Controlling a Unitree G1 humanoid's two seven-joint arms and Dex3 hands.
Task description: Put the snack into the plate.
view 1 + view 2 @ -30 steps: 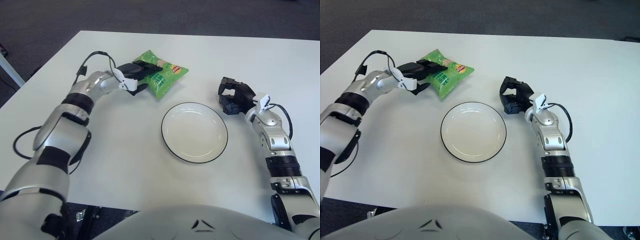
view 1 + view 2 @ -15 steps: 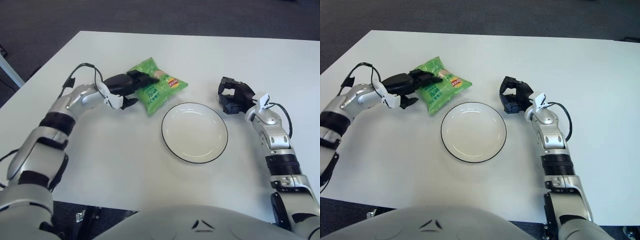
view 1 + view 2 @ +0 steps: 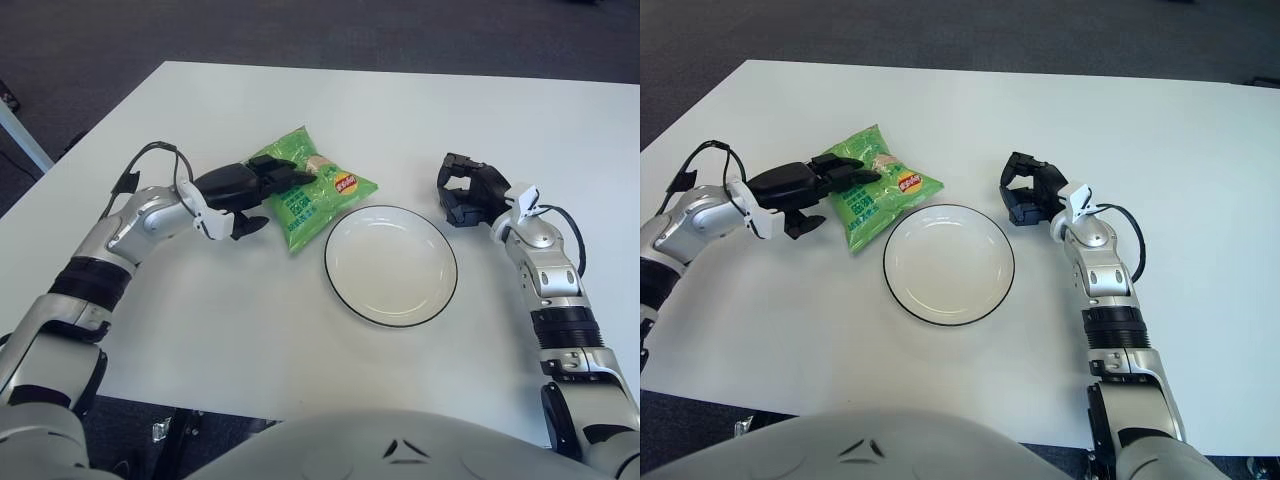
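On white table (image 3: 300, 330): one plate (image 3: 390, 265), white with dark rim, nothing on it, taken as landmark. Left of and slightly beyond plate, one green snack bag (image 3: 312, 189), its near right corner just beside plate rim, whether touching or not cannot be told; bag wholly outside plate. Left of plate, at far-left edge of bag, left hand (image 3: 243, 190), dark fingers (image 3: 283, 172) resting on bag's top face with the thumb clear of its left edge, not gripping the bag; forearm running back toward table's left near corner. Right of plate, level with its far rim, right hand (image 3: 466, 190), idle, fingers curled inward around nothing, apart from plate. Count: one plate, one snack bag, two hands, one table. Beyond table, dark floor (image 3: 300, 30).
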